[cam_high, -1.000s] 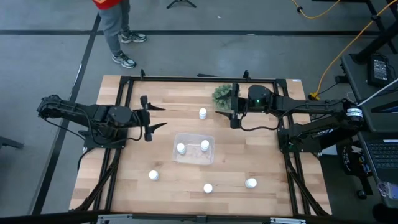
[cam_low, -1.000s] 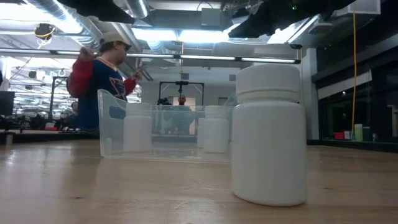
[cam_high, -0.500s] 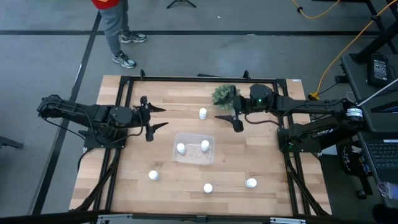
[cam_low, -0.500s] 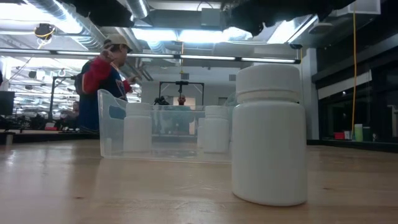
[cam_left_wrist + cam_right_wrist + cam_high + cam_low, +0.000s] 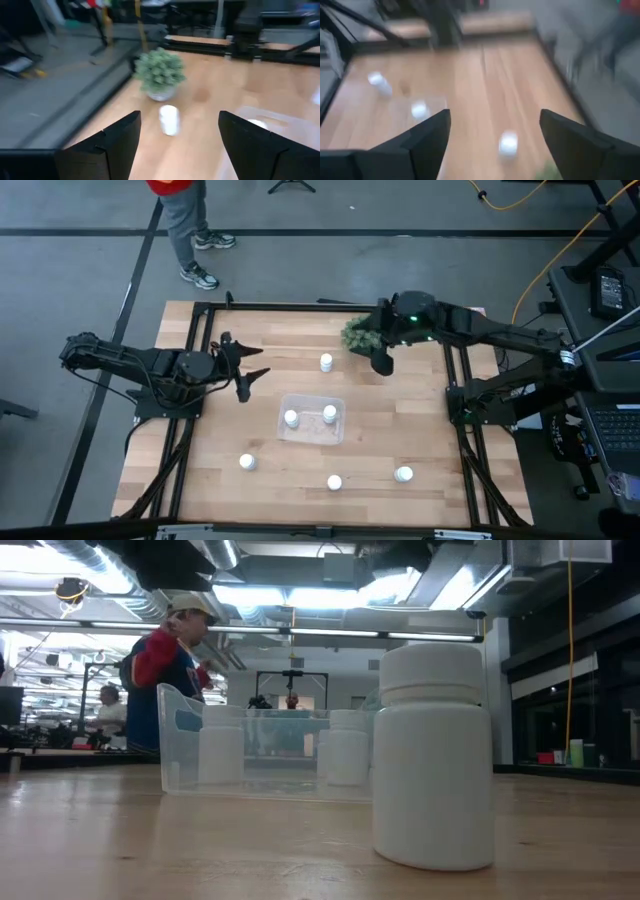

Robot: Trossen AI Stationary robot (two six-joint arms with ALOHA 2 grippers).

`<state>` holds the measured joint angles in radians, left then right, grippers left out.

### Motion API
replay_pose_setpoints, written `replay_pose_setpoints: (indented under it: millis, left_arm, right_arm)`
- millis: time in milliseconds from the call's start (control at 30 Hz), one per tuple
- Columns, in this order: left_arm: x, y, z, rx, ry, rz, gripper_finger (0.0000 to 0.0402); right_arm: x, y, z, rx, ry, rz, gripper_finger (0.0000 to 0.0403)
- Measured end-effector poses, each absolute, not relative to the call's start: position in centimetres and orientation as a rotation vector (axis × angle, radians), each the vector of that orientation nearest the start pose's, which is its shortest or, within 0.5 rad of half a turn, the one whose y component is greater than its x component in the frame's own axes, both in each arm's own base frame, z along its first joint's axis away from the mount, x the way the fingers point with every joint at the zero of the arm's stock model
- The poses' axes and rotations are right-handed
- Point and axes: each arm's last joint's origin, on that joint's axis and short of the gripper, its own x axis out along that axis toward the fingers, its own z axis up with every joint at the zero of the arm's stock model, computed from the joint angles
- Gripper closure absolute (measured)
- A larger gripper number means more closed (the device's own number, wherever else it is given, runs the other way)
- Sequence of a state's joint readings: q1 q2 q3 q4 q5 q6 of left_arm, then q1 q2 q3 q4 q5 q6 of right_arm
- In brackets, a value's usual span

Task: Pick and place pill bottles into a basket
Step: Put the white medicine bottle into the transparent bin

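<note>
At the desk's [image 5: 400, 430] middle I see the basket [image 5: 312, 420] holding two pill bottles [image 5: 291, 418]. My right pincer [image 5: 374, 350] hangs spread at one o'clock; my left pincer [image 5: 243, 363] waits spread at nine.

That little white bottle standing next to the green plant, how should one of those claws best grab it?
Probably from straight above, fingers closing on the round sides just under the cap. The pill bottle stands upright in the open, apart from the plant and the basket, so a top approach looks unobstructed. Both the left gripper and the right gripper are open nearby.
</note>
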<state>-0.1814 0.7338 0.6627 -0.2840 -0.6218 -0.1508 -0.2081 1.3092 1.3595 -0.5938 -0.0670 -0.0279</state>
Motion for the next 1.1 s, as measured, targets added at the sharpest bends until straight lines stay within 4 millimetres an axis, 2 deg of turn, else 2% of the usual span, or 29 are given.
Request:
replay_pose_setpoints:
  millis: [133, 333, 467, 567, 767, 1100]
  left_arm:
    - [15.8, -0.8, 29.7, 0.11, 0.259, 0.614, 0.014]
    - [15.6, -0.2, 30.7, 0.212, 0.208, 0.834, 0.014]
    - [15.6, 0.4, 30.9, 0.291, 0.24, 0.864, 0.014]
    - [15.6, 0.9, 31.2, 0.286, 0.223, 0.897, 0.014]
    - [15.6, 1.7, 31.3, 0.27, 0.216, 0.946, 0.014]
    - [15.6, 1.8, 31.3, 0.266, 0.213, 0.952, 0.014]
  right_arm:
    - [29.6, -7.0, 36.8, 0.192, 0.772, -0.199, 0.0067]
    - [33.6, -9.6, 36.1, 0.342, 0.809, -0.226, 0.0052]
    - [35.8, -10.6, 33.9, 0.375, 0.925, -0.242, 0.0053]
    - [37.1, -11.0, 31.7, 0.389, 1.029, -0.246, 0.0054]
    - [38.7, -11.6, 28.2, 0.393, 1.141, -0.274, 0.0054]
    - [39.8, -11.9, 25.7, 0.39, 1.204, -0.278, 0.0054]
